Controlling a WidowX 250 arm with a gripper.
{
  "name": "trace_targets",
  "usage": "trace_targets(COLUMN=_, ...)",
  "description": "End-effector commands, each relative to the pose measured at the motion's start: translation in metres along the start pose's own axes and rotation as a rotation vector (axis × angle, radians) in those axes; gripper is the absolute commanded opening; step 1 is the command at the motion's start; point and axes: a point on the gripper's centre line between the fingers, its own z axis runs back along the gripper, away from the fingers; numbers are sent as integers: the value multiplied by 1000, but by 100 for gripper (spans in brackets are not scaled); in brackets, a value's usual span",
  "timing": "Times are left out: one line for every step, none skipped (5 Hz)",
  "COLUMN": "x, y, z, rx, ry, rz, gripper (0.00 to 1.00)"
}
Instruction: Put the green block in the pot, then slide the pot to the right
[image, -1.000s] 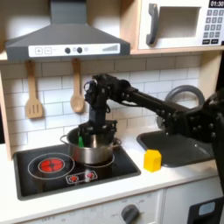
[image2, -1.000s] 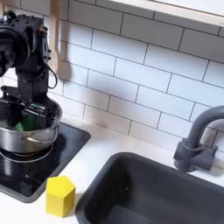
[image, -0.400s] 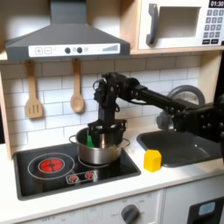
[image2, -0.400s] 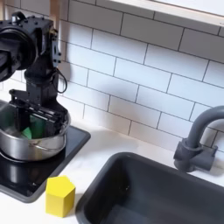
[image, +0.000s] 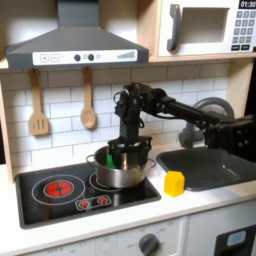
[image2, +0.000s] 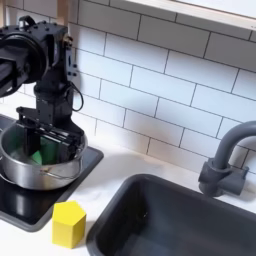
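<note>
The silver pot (image: 124, 176) (image2: 28, 174) stands on the stove's right burner in the first exterior view. Inside it, against the left wall as the first exterior view shows it, lies the green block (image: 107, 160) (image2: 37, 157). My gripper (image: 127, 153) (image2: 52, 141) points straight down into the pot, its fingers spread apart with nothing between them. The fingertips sit low inside, near the far wall, partly hidden by the rim. The gripper stands just right of the block in the first exterior view.
A yellow block (image: 175, 183) (image2: 68, 222) lies on the counter between the stove (image: 60, 190) and the dark sink (image: 205, 170) (image2: 180, 215). A grey faucet (image2: 222, 158) rises behind the sink. Wooden utensils (image: 38, 105) hang on the tiled wall.
The pot, with the green block in it, has slid to the right in both exterior views. My gripper has moved with it, staying inside the pot.
</note>
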Motion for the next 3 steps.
trace_targets(x=-4, y=-10, z=-1, rx=-14, ry=2, rz=-5, gripper=100)
trace_targets(x=-3, y=-9, z=-2, rx=-14, ry=5, rz=-3, gripper=100)
trace_targets(x=-3, y=-10, z=-2, rx=-16, ry=3, rz=-5, gripper=100)
